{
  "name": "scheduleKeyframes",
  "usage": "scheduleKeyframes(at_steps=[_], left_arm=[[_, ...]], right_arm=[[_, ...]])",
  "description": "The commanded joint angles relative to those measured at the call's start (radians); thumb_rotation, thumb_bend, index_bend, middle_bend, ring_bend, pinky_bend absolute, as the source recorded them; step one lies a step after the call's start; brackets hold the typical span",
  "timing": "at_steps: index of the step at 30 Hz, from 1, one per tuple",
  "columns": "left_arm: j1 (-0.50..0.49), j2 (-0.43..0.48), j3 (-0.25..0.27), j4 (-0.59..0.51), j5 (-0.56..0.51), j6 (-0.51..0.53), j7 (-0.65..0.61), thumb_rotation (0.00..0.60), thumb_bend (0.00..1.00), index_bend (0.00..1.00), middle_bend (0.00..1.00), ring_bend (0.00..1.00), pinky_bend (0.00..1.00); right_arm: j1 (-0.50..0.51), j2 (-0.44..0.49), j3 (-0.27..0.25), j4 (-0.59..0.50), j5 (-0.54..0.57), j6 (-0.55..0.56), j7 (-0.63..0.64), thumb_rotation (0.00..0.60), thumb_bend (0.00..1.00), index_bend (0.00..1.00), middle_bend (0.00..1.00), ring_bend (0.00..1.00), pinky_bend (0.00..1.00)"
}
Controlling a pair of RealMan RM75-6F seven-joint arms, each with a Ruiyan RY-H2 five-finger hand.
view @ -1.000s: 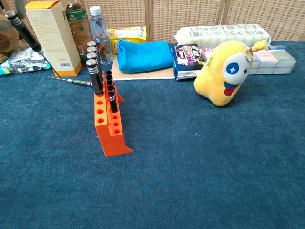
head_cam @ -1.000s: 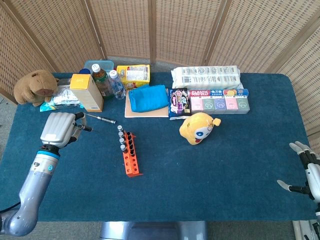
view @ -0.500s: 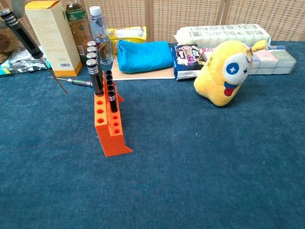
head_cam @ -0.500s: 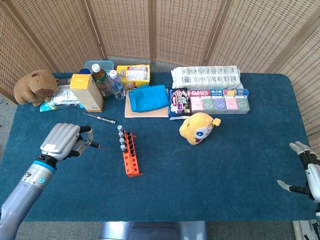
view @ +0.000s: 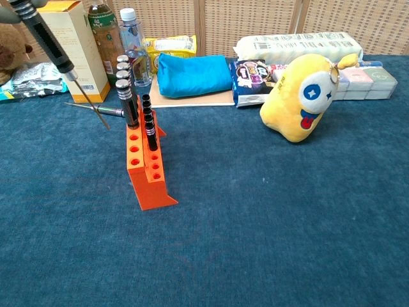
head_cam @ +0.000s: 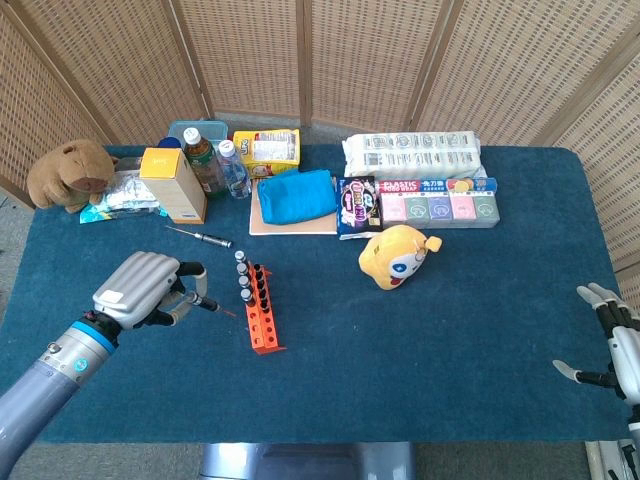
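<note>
A: Left hand [head_cam: 150, 290], lower left of the head view: how is it posed?

B: The forearm rises from the bottom left corner. The fingers are curled, back of the hand upward, and they pinch a precision screwdriver [view: 56, 52] whose tip points right toward the orange rack [head_cam: 262, 312].

A: And the right hand [head_cam: 612, 345]?

B: At the right edge, low in the frame. Its fingers are spread apart and hold nothing.

A: Appearance of the held screwdriver?

B: A dark, ribbed handle, a silver collar and a thin shaft. In the chest view it slants from the upper left corner down toward the rack's left side, the tip above the blue cloth [view: 268, 211] and near the rack's rear end.

A: What stands in the rack?

B: Several black-handled drivers [view: 126, 96] with silver caps, upright in the rear holes; the front holes stand open.

A: What does each view add?

B: The head view shows both hands; the chest view shows almost nothing of either hand, only the tool. The chest view shows the shaft's slant clearly. Both show a second screwdriver [head_cam: 202, 236] lying flat behind the rack, near the yellow carton [head_cam: 173, 184].
</note>
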Motion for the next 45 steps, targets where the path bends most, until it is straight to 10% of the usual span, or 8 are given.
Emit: scheduleKeyframes(at_steps=[1, 45], left_arm=[[-0.029, 0.0, -0.006, -0.001, -0.006, -0.013, 0.002, 0.6, 0.38, 0.57, 1.0, 1.0, 1.0], [-0.248, -0.105, 0.077, 0.015, -0.241, 0.066, 0.126, 0.6, 0.38, 0.57, 1.0, 1.0, 1.0]], right_arm=[[0.0, 0.001, 0.001, 0.001, 0.002, 0.0, 0.003, 0.6, 0.0, 0.09, 0.05, 0.01, 0.0], [-0.005, 0.011, 0.009, 0.015, 0.011, 0.004, 0.039, 0.6, 0.0, 0.09, 0.05, 0.01, 0.0]])
